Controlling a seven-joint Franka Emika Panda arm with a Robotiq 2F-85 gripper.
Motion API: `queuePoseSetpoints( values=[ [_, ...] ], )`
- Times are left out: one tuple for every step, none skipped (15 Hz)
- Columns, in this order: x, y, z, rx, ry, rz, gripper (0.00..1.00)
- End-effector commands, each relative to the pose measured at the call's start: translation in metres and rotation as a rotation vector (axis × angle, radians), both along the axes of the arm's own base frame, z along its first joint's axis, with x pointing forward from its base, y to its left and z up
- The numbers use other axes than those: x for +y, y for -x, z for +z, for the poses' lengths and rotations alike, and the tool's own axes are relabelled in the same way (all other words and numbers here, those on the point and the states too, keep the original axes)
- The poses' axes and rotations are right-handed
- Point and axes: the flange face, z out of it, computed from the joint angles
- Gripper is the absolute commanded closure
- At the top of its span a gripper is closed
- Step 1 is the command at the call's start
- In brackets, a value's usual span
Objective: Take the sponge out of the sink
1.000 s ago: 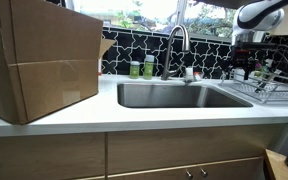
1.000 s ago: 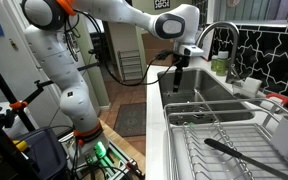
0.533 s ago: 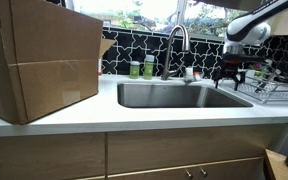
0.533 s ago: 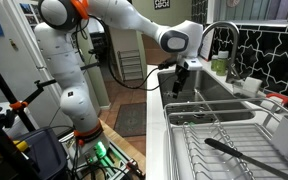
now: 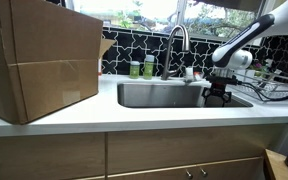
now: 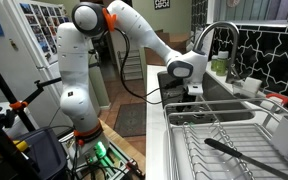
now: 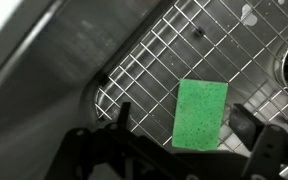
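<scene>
Two things stand out going left to right in an exterior view: a big cardboard box [image 5: 39, 60] hogging the left end of the countertop [image 5: 84, 118], then the sink [image 5: 154, 96] with its tall faucet [image 5: 177, 45] and a pair of green bottles [image 5: 141, 68] behind it. Further right the gripper [image 5: 216, 95] hangs just inside the basin's right end, with the dish rack [image 5: 279, 90] beside it.

The wrist view is where it gets useful. The sink wall is at the left, then a wire grid [image 7: 144, 90] on the basin floor, and the sponge [image 7: 201, 113] lies flat on that grid, roughly under the gripper. The jaws stand wide apart with nothing in them, one on each side of the sponge, not touching it yet.

My guess on handling is that it's light and squishy, maybe wet, so it'll compress a lot before it really holds. I'd pinch it across the short width, near the middle of the long sides, and go low enough to catch the edges without snagging the grid wires.
</scene>
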Motion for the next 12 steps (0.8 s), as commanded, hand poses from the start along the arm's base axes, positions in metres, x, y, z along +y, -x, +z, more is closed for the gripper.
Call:
queuePoseSetpoints(
  values=[
    [-0.009, -0.023, -0.037, -0.007, -0.031, -0.054, 0.00],
    [-0.003, -0.008, -0.020, -0.001, -0.013, -0.032, 0.00],
    [-0.004, -0.013, -0.027, 0.003, -0.020, -0.038, 0.00],
    [-0.005, -0.017, -0.033, 0.006, -0.023, -0.041, 0.00],
    [-0.006, -0.020, -0.035, 0.006, -0.023, -0.042, 0.00],
    [-0.007, -0.021, -0.036, 0.006, -0.022, -0.042, 0.00],
    [-0.007, -0.022, -0.035, 0.004, -0.021, -0.042, 0.00],
    [-0.007, -0.023, -0.035, 0.003, -0.020, -0.042, 0.00],
    [-0.014, -0.029, -0.048, 0.034, 0.002, -0.072, 0.00],
    [-0.016, -0.031, -0.053, 0.041, -0.006, -0.078, 0.00],
    [-0.019, -0.035, -0.062, 0.047, 0.002, -0.089, 0.00],
    [-0.020, -0.038, -0.066, 0.052, 0.006, -0.092, 0.00]
  ],
)
